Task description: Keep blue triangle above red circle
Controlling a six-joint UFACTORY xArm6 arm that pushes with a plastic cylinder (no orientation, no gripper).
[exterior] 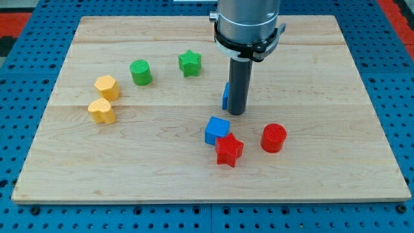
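The blue triangle [225,96] is mostly hidden behind my rod; only a blue sliver shows at the rod's left side, near the board's middle. My tip [237,113] rests on the board right against that block, on its right side. The red circle [273,138] stands to the lower right of my tip, a short gap away. The blue sliver lies higher in the view than the red circle and to its left.
A blue cube [217,129] touches a red star [229,150] below my tip. A green star [190,63] and green circle [140,72] sit at upper left. Two yellow blocks [107,87] [101,110] lie at the left. The wooden board [323,77] sits on a blue pegboard.
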